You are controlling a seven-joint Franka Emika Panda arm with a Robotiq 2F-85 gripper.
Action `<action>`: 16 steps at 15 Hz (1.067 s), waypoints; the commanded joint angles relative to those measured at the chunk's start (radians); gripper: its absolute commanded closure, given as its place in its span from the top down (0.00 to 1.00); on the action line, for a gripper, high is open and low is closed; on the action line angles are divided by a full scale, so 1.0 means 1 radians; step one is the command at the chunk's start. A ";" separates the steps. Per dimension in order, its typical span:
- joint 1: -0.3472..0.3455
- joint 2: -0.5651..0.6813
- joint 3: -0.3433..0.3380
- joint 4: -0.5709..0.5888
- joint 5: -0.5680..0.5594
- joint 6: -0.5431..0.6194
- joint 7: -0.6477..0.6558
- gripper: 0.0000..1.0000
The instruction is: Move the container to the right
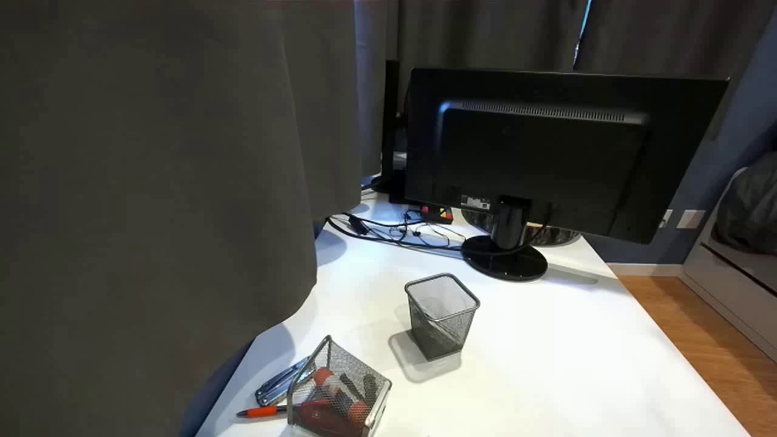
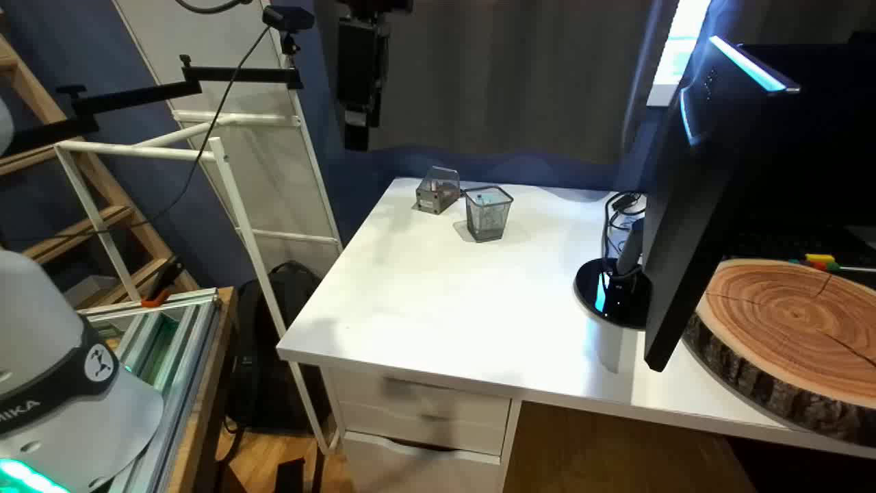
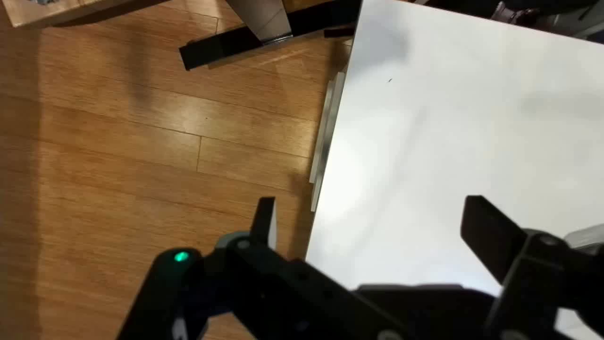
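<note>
Upright container (image 1: 442, 328) on desk (image 1: 546, 340), hand (image 3: 370, 200) apparently above

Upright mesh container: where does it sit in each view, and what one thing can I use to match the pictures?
In an exterior view: the upright mesh container is a little right of centre, in the lower half.
In an exterior view: the upright mesh container is a little right of centre, just above mid-height.
Wrist view: it does not show.
Shared landmark: the white desk, seen in all three.
</note>
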 commanded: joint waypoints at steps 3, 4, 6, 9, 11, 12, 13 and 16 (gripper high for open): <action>-0.002 0.000 0.001 0.001 0.001 -0.002 -0.001 1.00; -0.002 0.000 0.001 0.001 0.001 -0.002 -0.001 1.00; -0.002 0.000 0.001 0.001 0.001 -0.002 -0.001 1.00; -0.002 0.000 0.001 0.001 0.001 -0.002 -0.001 1.00; -0.002 0.000 0.001 0.001 0.001 -0.002 -0.001 1.00; -0.002 0.000 0.001 0.001 0.001 -0.002 -0.001 1.00; 0.013 0.035 0.010 0.014 0.024 0.033 -0.002 1.00; 0.066 0.178 0.089 0.071 0.041 0.240 0.038 1.00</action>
